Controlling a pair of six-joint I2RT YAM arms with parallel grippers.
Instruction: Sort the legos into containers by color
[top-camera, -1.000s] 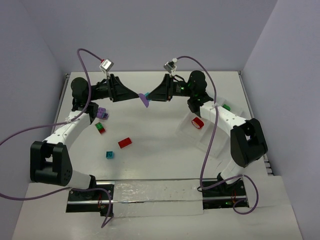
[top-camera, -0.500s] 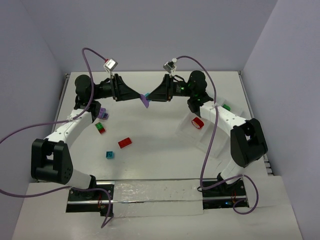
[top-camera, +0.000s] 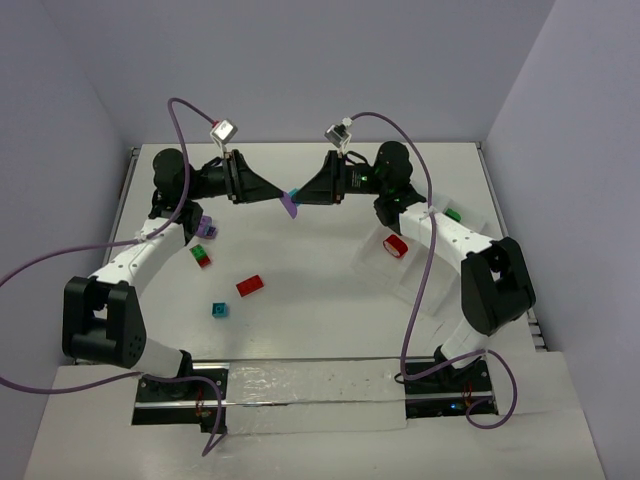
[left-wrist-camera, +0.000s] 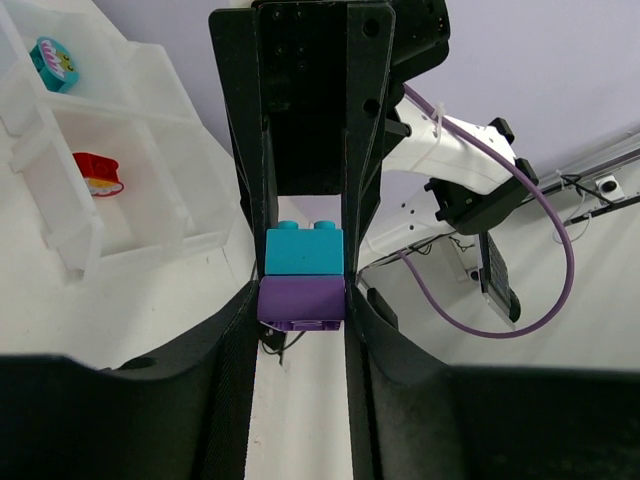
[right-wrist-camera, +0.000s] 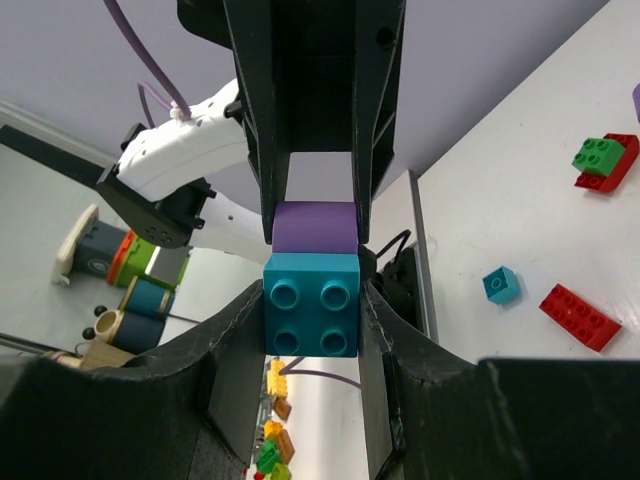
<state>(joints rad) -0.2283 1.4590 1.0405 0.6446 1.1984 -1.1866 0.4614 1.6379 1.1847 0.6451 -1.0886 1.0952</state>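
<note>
The left arm (top-camera: 140, 255) sits slightly further right than before. The left gripper (top-camera: 281, 198) clamps the purple brick (top-camera: 290, 207) and the right gripper (top-camera: 299, 194) the joined teal brick (top-camera: 293, 193), over open table (top-camera: 300, 290).

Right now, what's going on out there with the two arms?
Both arms meet above the table, sharing one stacked pair. The left gripper is shut on the purple brick, the right gripper on the teal brick; the two bricks are joined, probably about to be pulled apart. Loose bricks lie on the table; the tray holds a few.
</note>
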